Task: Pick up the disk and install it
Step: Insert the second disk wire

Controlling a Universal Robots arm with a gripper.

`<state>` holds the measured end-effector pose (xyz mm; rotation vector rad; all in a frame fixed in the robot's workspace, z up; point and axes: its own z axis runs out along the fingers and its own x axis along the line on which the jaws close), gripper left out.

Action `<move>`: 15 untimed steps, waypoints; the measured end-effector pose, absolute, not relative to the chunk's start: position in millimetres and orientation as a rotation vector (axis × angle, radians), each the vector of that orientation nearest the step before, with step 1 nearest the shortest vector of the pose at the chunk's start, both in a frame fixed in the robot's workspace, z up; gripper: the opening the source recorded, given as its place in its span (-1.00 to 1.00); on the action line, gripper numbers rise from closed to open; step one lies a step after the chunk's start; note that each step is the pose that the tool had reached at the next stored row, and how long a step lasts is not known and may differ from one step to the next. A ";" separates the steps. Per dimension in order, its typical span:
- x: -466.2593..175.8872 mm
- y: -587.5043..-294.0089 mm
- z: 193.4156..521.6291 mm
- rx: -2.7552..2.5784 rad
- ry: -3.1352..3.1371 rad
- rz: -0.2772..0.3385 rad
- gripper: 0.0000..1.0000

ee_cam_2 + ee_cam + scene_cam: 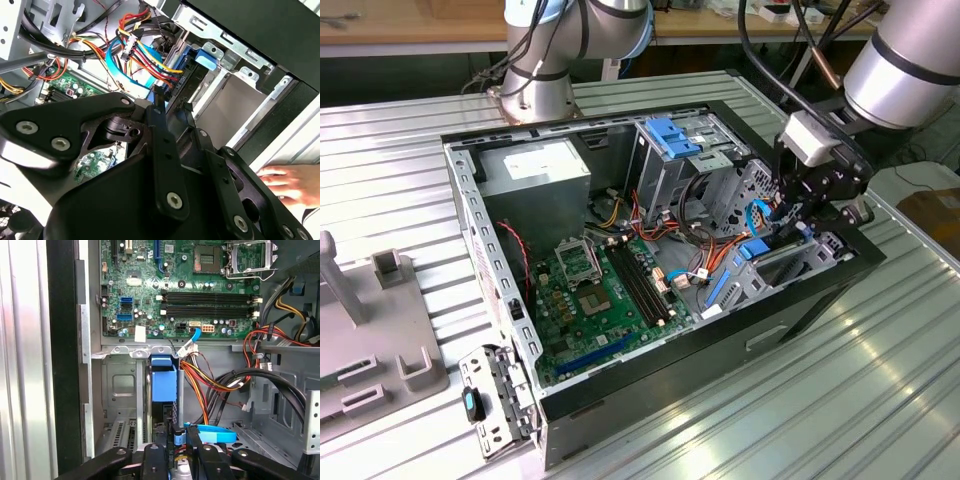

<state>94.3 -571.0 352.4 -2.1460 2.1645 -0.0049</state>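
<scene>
The disk [164, 384], with its bright blue carrier, stands on edge in the drive bay at the front corner of the open computer case [800, 310]. My gripper [176, 441] sits right over the near end of the disk, its black fingers [156, 455] part open on either side of the disk's edge. In the exterior view the gripper [798, 222] reaches down into the case's right end, where the disk's [765, 250] blue rail slants inside the bay. In the second wrist view the gripper [172, 107] points at the blue carrier end [196, 59] inside the metal bay.
Orange, yellow and black cables [210, 385] run close beside the bay. The green motherboard [590, 300] covers the case floor, with a power supply [535, 165] and another drive cage [670, 140] behind. A person's hand [292, 182] rests outside the case wall. A grey fixture [370, 340] stands at the exterior view's left.
</scene>
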 end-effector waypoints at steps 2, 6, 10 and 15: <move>94.3 -571.0 352.6 -2.146 2.165 -0.005 -0.40; 94.3 -569.0 358.4 -2.146 2.165 -0.006 -0.40; 94.3 -568.9 358.5 -2.175 2.195 -0.072 -0.40; 94.3 -564.8 355.8 -2.176 2.196 -0.074 -0.40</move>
